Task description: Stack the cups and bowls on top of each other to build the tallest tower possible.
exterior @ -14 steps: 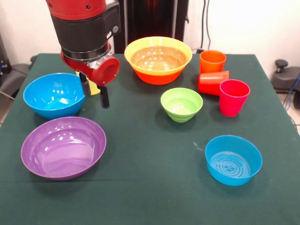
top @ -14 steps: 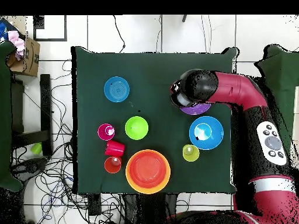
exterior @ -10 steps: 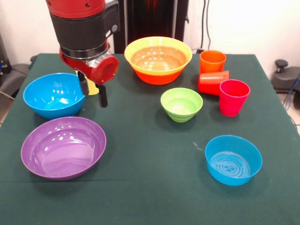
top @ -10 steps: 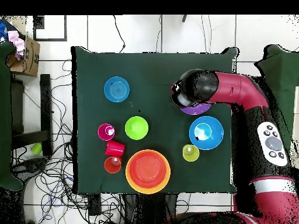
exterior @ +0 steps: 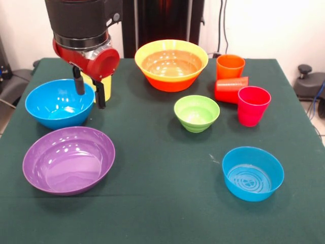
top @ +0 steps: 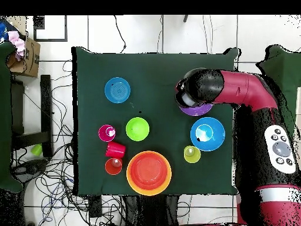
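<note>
Gripper (exterior: 89, 92) is hanging spread and empty, high above the purple bowl, away from the yellow cup (exterior: 98, 87) standing at 2 o'clock of the blue bowl (exterior: 59, 103). To pinch well, it is needing to drop lower, centred, clearing that rim. Purple bowl (exterior: 68, 159) is waiting at 6 o'clock on the counter (exterior: 162, 213).

Showing six bowls: yellow-orange bowl (exterior: 171, 64) holding orange-red bowl (exterior: 170, 65), purple bowl (exterior: 68, 159), two blue bowls (exterior: 59, 103) (exterior: 253, 173), green bowl (exterior: 196, 113). Showing four cups: yellow (exterior: 96, 87), orange (exterior: 230, 66), red (exterior: 231, 89), pink (exterior: 253, 105).
</note>
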Tool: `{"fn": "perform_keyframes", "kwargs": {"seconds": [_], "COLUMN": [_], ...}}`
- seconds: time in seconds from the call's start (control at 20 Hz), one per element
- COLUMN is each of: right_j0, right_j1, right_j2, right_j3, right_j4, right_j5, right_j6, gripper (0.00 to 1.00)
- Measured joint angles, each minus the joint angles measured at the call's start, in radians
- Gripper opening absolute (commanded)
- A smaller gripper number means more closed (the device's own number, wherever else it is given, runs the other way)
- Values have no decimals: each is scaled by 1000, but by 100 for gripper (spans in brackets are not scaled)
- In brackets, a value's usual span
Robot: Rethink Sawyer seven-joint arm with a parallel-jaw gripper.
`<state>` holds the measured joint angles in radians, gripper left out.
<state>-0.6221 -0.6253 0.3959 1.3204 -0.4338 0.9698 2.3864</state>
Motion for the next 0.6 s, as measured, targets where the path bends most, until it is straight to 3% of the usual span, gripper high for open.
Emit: {"fn": "perform_keyframes", "kwargs": {"seconds": [0.4, 0.6], "right_j0": [0, 1], "right_j1": [17, 64], "right_j2": [0, 13], "right_j3": [-13, -77], "right_j4": [-9, -44], "right_j5": [-7, -10], "right_j6": [0, -25], "gripper": [100, 100]}}
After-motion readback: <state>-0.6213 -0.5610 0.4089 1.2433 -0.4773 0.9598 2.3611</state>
